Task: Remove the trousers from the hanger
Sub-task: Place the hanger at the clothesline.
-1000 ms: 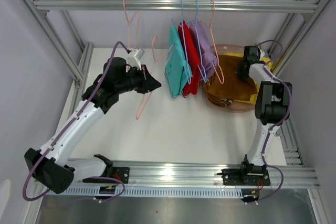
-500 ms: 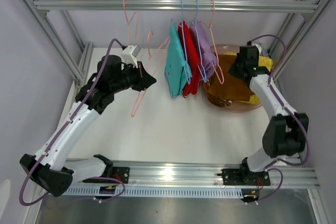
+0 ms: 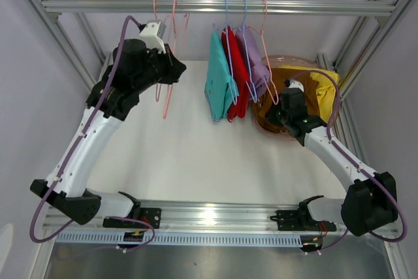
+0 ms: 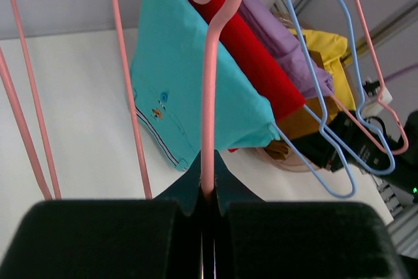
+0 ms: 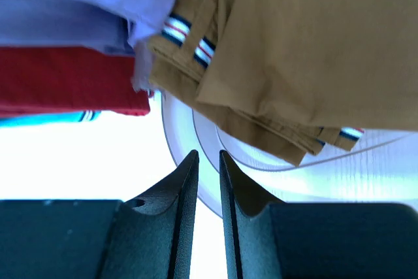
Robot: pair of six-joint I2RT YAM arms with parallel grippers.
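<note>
Trousers: three on hangers; two in tub

My two arms, white and black
I see white shells and black joints on the left arm and right arm, purple cables trailing each, black wedge fingers at the tips.

No writing, brand, number or sign can be read anywhere in these views. The teal trousers carry a small stitched mark above the striped hem (dark blue and orange, too small to tell whether it holds letters). The brown trousers show only striped tabs in red, white and dark blue, with no lettering on them.
</note>
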